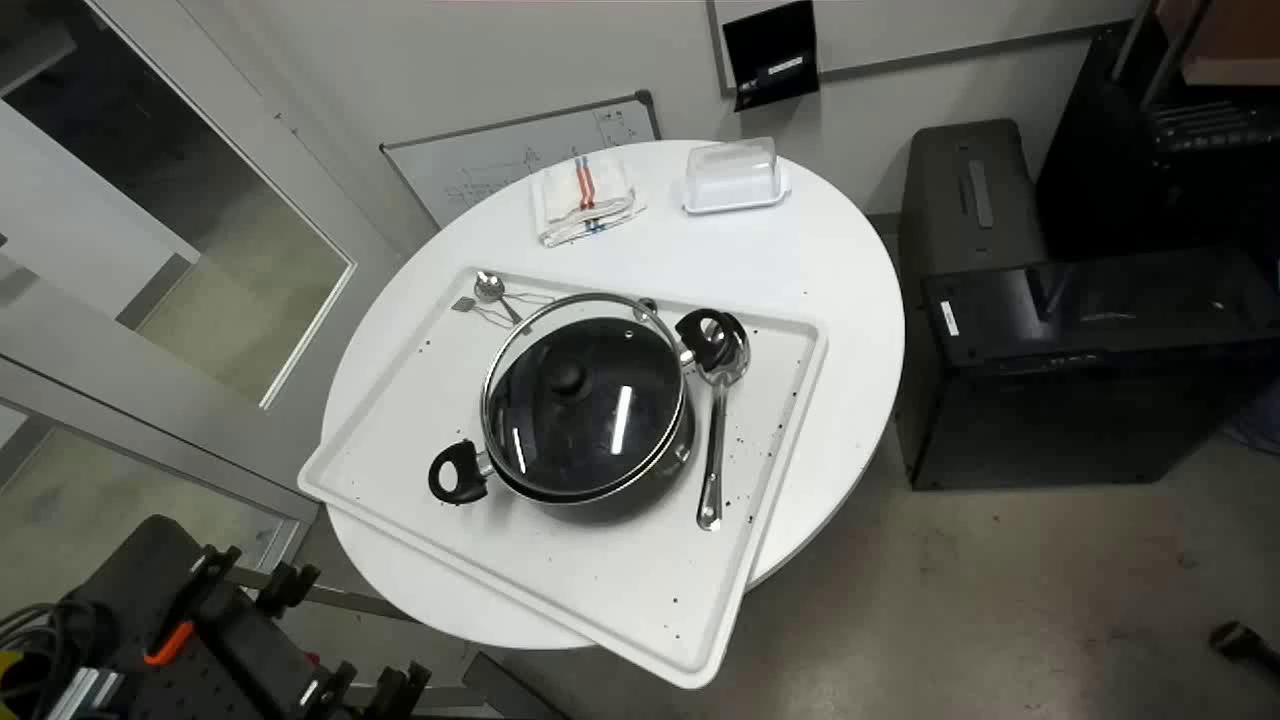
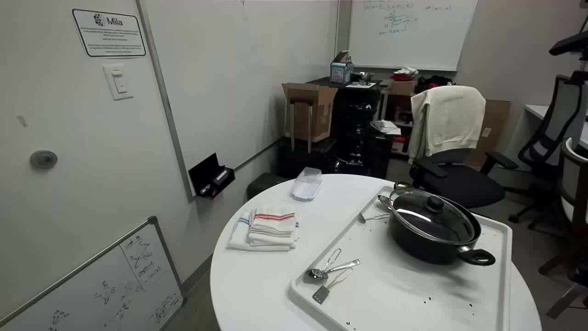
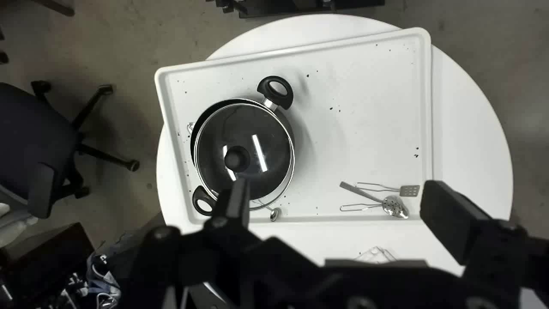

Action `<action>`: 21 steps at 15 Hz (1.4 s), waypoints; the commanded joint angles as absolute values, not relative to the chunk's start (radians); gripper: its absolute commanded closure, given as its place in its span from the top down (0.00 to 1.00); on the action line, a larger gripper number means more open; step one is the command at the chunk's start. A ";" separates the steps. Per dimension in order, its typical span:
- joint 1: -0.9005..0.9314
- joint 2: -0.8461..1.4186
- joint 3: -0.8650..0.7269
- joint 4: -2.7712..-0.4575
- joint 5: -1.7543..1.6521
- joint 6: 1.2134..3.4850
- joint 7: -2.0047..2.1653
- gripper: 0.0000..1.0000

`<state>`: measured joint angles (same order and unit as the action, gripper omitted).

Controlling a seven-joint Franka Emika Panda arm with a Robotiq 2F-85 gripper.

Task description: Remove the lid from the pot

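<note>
We list the lid (image 3: 261, 141), round clear glass with a thin metal rim and black knob (image 3: 237, 159), as set off-centre on the pot (image 2: 425, 250); on one side it overhangs, on the other it bares a crescent of dark interior. Pincer (image 3: 336, 189): released, fingers (image 3: 450, 219) spread wide. We find the lid ahead of it and well apart, chiefly beyond the finger at the left of the wrist view; that finger's tip hides part of the lid's lower edge there, and the knob shows just past it. Pot: black, looped handles (image 3: 285, 101), standing on a white tray (image 3: 369, 128) with dark specks, itself laid on a round white surface (image 1: 850, 260). Beside the pot we enter one long ladle (image 1: 715, 430), metal, its bowl partly behind a handle in an exterior view; one small ladle (image 3: 274, 214), near the lid's edge; near a tray corner, a slotted spatula (image 3: 409, 190) with other utensils (image 3: 394, 208), showing between the fingers in the wrist view. Off the tray we count folded towels (image 2: 273, 227), striped, and a white dish (image 1: 735, 190) with clear cover.
</note>
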<state>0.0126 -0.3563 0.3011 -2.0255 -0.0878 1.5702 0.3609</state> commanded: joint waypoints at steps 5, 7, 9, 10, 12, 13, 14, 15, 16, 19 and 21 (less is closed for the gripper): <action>0.047 -0.351 0.273 -2.022 -0.097 1.567 0.371 1.00; 0.047 -0.351 0.273 -2.022 -0.097 1.567 0.371 1.00; 0.048 -0.349 0.270 -2.023 -0.096 1.569 0.370 1.00; 0.049 -0.343 0.265 -2.023 -0.096 1.574 0.370 1.00; 0.047 -0.322 0.252 -2.024 -0.091 1.589 0.372 1.00; 0.045 -0.311 0.245 -2.027 -0.091 1.600 0.373 1.00; 0.042 -0.295 0.236 -2.031 -0.088 1.611 0.371 1.00; 0.040 -0.280 0.226 -2.033 -0.085 1.623 0.370 1.00; 0.037 -0.260 0.213 -2.037 -0.083 1.641 0.368 1.00; 0.031 -0.207 0.171 -2.055 -0.068 1.717 0.363 1.00; 0.027 -0.181 0.141 -2.079 -0.052 1.802 0.360 1.00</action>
<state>0.0258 -0.2150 0.1803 -2.0563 -0.0798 1.7087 0.3609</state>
